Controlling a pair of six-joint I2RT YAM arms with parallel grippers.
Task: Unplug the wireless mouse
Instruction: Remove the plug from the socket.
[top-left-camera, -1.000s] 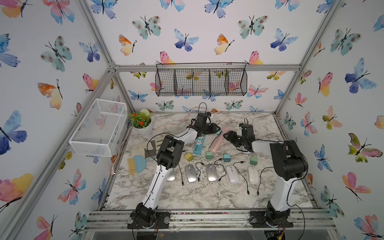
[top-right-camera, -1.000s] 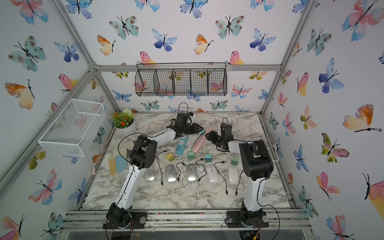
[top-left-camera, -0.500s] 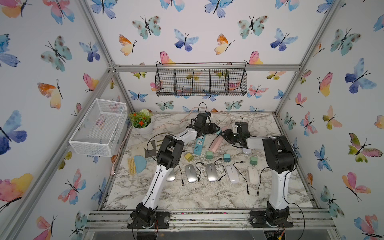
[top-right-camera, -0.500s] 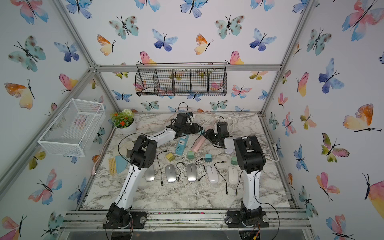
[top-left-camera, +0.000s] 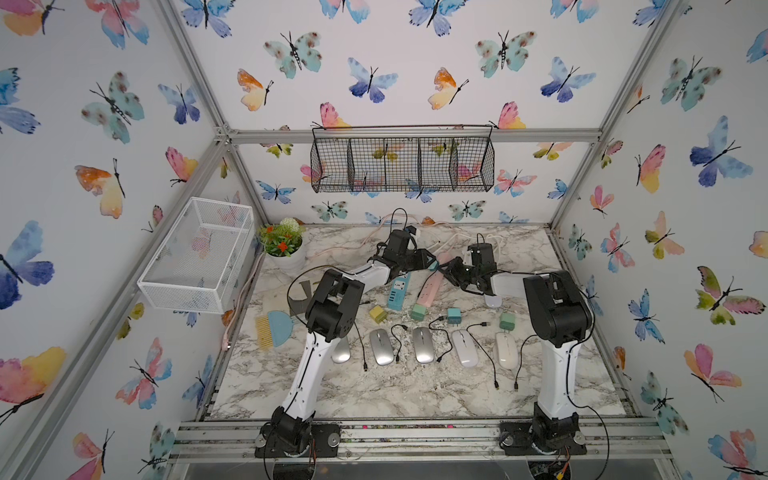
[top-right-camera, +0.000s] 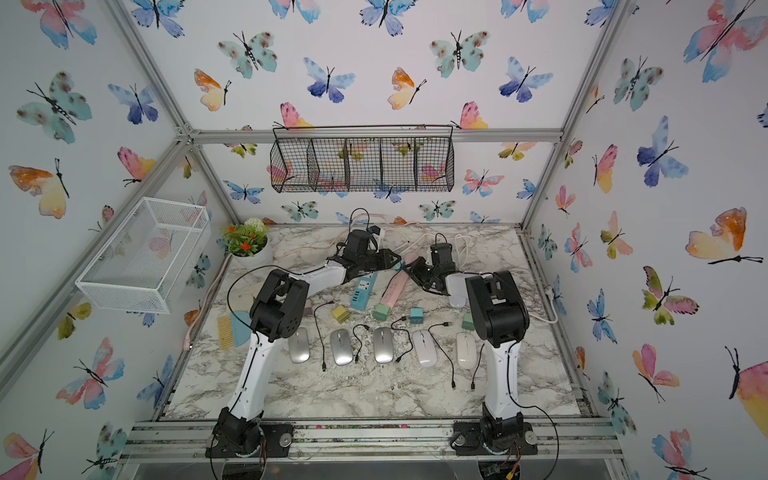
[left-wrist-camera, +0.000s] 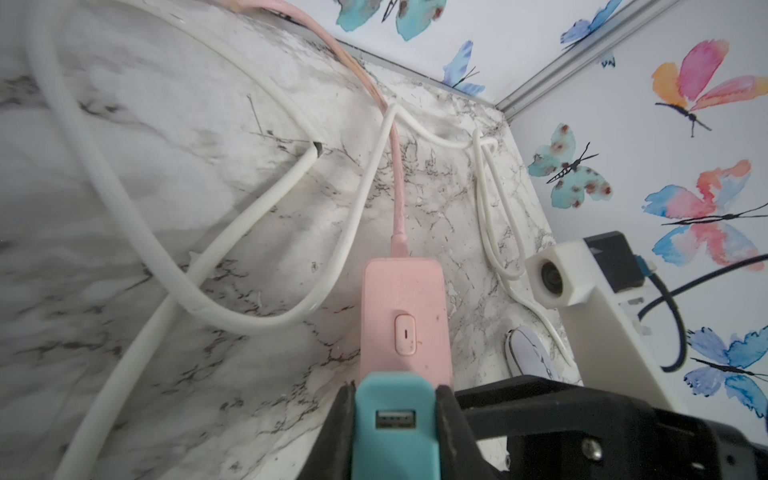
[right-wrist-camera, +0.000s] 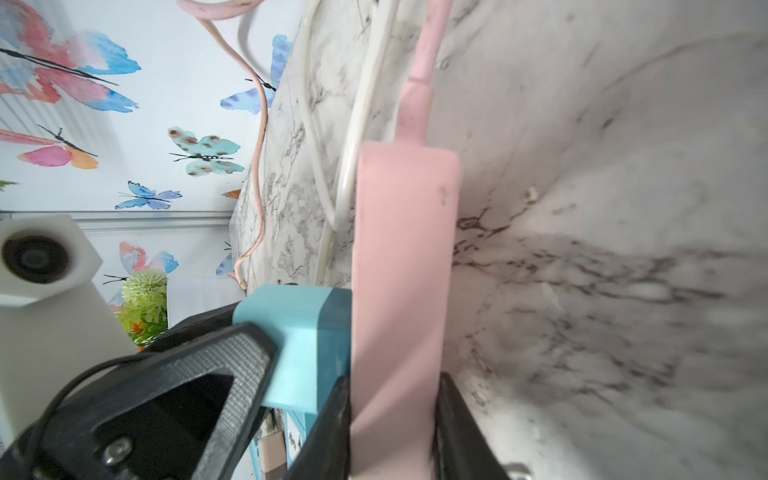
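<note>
The teal USB charger is being clamped by the left gripper; pink power strip is being pinched by the right gripper; white wireless mouse is lying near it; straight pull, strip braced, is being advised.

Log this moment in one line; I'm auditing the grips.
left gripper: shut on teal charger | right gripper: shut on pink power strip | teal charger: plugged in
</note>
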